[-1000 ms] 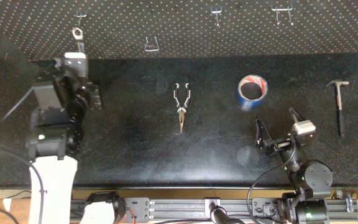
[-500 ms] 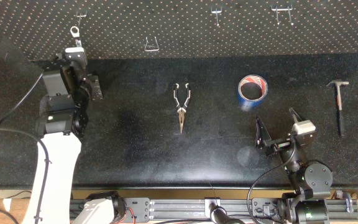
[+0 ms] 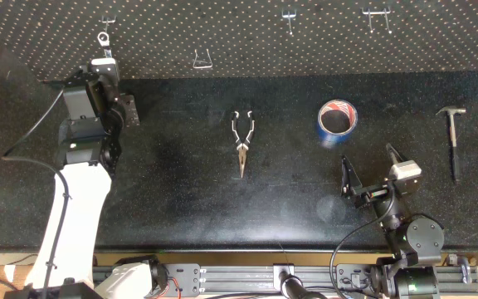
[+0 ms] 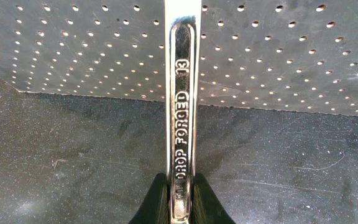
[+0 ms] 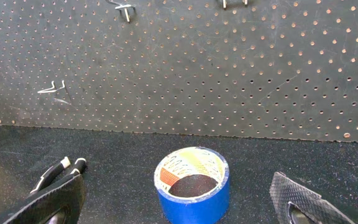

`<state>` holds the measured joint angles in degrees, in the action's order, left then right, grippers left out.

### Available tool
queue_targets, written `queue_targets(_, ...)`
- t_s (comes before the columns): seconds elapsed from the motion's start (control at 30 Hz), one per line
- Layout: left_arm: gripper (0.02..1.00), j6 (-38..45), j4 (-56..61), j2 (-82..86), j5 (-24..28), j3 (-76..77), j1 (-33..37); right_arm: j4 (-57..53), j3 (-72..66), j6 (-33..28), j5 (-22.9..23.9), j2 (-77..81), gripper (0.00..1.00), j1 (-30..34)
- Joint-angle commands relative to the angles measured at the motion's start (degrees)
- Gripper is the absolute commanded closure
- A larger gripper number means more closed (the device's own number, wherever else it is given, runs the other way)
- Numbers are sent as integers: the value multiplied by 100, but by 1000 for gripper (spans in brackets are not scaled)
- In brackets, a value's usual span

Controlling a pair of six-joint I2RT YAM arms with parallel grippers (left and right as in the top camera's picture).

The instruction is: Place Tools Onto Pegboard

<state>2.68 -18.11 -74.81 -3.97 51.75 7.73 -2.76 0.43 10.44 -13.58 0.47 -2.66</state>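
Two arms stand at the worktop (image 3: pixel 181 187): the left end effector (image 4: pixel 180 196) pinches a wrench (image 4: pixel 182 93) by its handle, held up before the pegboard (image 3: pixel 264 37); the right end effector (image 3: pixel 370 169) sits spread near the tape roll (image 5: pixel 191 186), pliers (image 3: pixel 241 141) and hammer (image 3: pixel 453 141) lying flat

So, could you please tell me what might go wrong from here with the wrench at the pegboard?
1. The left end effector grips the wrench only at its lower end, so the long shaft could pivot or slip if it meets the hook off-centre.
2. In the top view the wrench's ring sits just short of the hook. It may miss, scrape the pegboard, or drop to the table.
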Motion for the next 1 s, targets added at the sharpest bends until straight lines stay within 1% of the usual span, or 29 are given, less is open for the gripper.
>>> queue_targets(0.03, 989, -72, 236, -236, 9, 59, 15, -22, -20, 2, 11, -42, 25, -33)
queue_targets(0.1, 987, -74, 455, -361, 9, 61, 15, -22, -20, 2, 13, -42, 25, -33)
queue_targets(0.13, 866, -72, 470, -396, 7, 61, 15, -22, -20, 2, 11, -42, 25, -33)
queue_targets(0.17, 507, -70, 439, -404, -31, 61, 15, -22, -20, 2, 13, -42, 25, -33)
queue_targets(0.23, 25, -72, 389, -363, -57, 66, 15, -22, -20, 2, 13, -42, 25, -33)
queue_targets(0.3, 25, -76, -269, -81, -48, 136, 13, -20, -20, 2, 11, -42, 25, -33)
queue_targets(0.37, 25, -81, -1235, 540, -31, 367, 7, -22, -20, 2, 11, -42, 25, -33)
queue_targets(0.4, 25, -79, -1919, 957, 4, 461, 9, -22, -20, 2, 13, -42, 25, -33)
queue_targets(0.43, 25, -76, -2070, 1161, -127, 457, 15, -22, -20, 2, 13, -42, 25, -33)
queue_targets(0.47, 25, -79, -2057, 1285, -48, 457, 11, -22, -20, 2, 11, -42, 25, -33)
queue_targets(0.5, 27, -107, -2295, 1305, 343, 457, 2, -22, -20, 2, 11, -42, 25, -33)
queue_targets(0.53, 23, -623, -2603, 1274, 1220, 452, 2, -22, -20, 2, 13, -42, 25, -33)
queue_targets(0.57, 23, -1373, -2975, 1241, 1202, 452, -278, -22, -20, 2, 13, -42, 25, -33)
queue_targets(0.6, 20, -2085, -3056, 1241, 319, 452, -1088, -22, -20, 2, 13, -42, 25, -33)
queue_targets(0.63, 23, -2573, -3058, 1235, -275, 452, -1617, -22, -20, 2, 11, -42, 25, -33)
queue_targets(0.67, 23, -3504, -3062, 1178, -1130, 452, -2520, -22, -20, 2, 11, -42, 25, -33)
queue_targets(0.7, 23, -4070, -3058, 977, -1434, 466, -3158, -22, -20, 2, 11, -42, 25, -33)
queue_targets(0.73, 23, -4352, -3069, 713, -1453, 503, -3523, -22, -20, 2, 13, -42, 25, -33)
queue_targets(0.77, 23, -4435, -3228, 181, -1464, 695, -3912, -22, -20, 2, 13, -42, 25, -33)
queue_targets(0.83, 23, -4448, -3838, -857, -1652, 1491, -4325, -22, -20, 2, 11, -42, 25, -33)
queue_targets(0.87, 20, -4448, -4009, -1244, -1707, 1878, -4385, -22, -20, 2, 13, -42, 27, -33)
queue_targets(0.9, 23, -4448, -4046, -1639, -1598, 2271, -4365, -22, -20, 2, 11, -42, 25, -33)
queue_targets(0.97, 23, -4450, -4022, -2229, -1043, 2857, -4273, -22, -20, 2, 13, -42, 25, -33)
queue_targets(1.0, 23, -4448, -4019, -2411, -874, 3010, -4234, -22, -20, 2, 11, -42, 25, -33)
